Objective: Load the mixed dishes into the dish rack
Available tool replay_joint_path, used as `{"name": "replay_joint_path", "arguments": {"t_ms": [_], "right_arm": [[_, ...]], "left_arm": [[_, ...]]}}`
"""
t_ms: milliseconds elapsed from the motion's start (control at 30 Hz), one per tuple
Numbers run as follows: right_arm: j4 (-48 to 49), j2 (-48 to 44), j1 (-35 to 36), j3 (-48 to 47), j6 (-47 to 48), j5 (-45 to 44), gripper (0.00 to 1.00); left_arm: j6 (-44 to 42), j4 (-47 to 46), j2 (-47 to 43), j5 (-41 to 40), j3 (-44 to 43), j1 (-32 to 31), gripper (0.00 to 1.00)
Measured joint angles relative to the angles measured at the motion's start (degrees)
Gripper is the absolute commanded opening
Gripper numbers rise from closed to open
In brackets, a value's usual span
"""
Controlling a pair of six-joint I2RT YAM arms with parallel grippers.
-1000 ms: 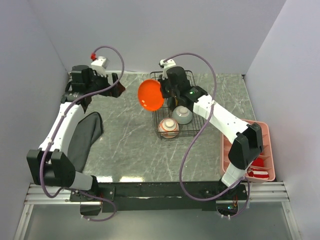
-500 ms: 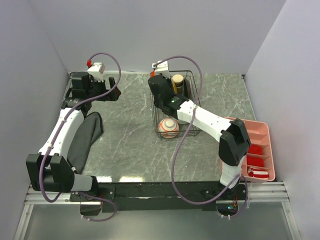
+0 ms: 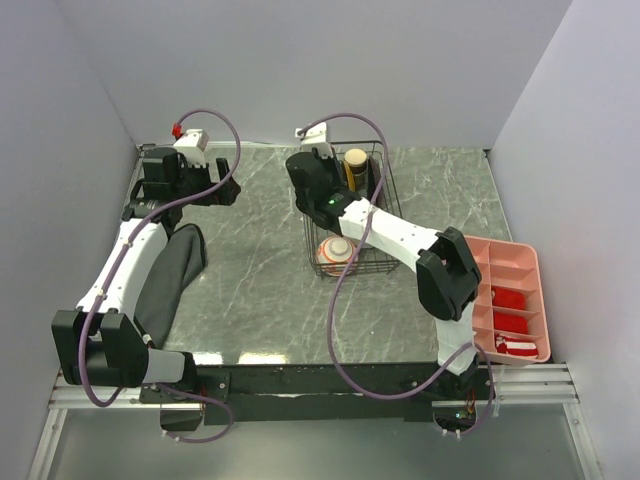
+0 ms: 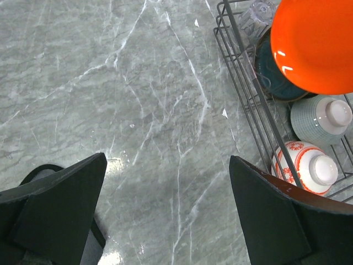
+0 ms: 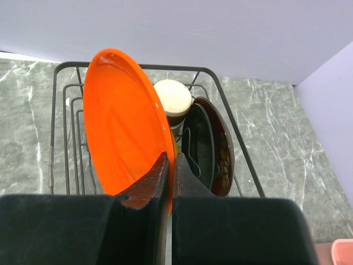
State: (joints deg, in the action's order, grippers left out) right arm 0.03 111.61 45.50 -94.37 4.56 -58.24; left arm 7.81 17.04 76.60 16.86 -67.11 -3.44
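My right gripper [image 5: 171,165] is shut on the rim of an orange plate [image 5: 124,121], which stands on edge inside the black wire dish rack [image 5: 60,110]. Beside the plate in the rack are a tan cup [image 5: 172,98] and a dark bowl with a reddish rim [image 5: 218,146]. From the left wrist view the plate [image 4: 317,44] hangs over the rack [image 4: 245,91], with a mint bowl [image 4: 322,117] and a red floral bowl [image 4: 306,163] upside down at the near end. My left gripper [image 4: 165,204] is open over bare marble, left of the rack.
A black cloth [image 3: 170,270] lies on the table under the left arm. A pink compartment tray [image 3: 512,295] with red items sits at the right edge. Grey walls close in the table on three sides.
My right arm has turned the orange plate on edge at the rack. The left gripper drew back slightly to the left.
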Motion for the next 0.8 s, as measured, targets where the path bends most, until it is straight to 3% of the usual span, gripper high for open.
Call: {"name": "replay_joint_path", "arguments": {"t_ms": [800], "right_arm": [[-2.56,7.50,-1.46,-6.36,-2.60,-3.10,0.00]], "left_arm": [[0.04,-0.09,0.48,0.98,0.35,0.48,0.99]]}}
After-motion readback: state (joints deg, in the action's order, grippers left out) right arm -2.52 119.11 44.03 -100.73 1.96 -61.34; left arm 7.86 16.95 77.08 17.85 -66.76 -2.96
